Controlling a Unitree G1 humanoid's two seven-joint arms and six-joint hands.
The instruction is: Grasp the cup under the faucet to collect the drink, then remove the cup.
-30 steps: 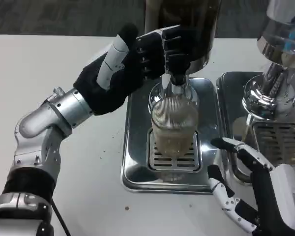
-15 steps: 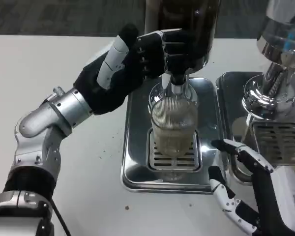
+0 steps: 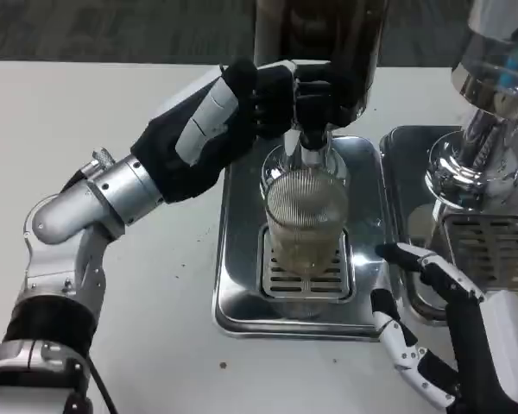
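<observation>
Ribbed cup [image 3: 306, 226] unmoved | left hand [image 3: 242, 112] rolled over, grasping faucet [image 3: 311, 138] | right hand [image 3: 436, 336] released, unchanged

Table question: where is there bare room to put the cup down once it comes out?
The widest bare patch of white table lies left of the metal drip tray, above the left forearm. A narrower strip runs in front of the tray. It is crowded to the right: the right robot hand sits between this tray and the second tray. The left robot hand is at the faucet above the cup.
</observation>
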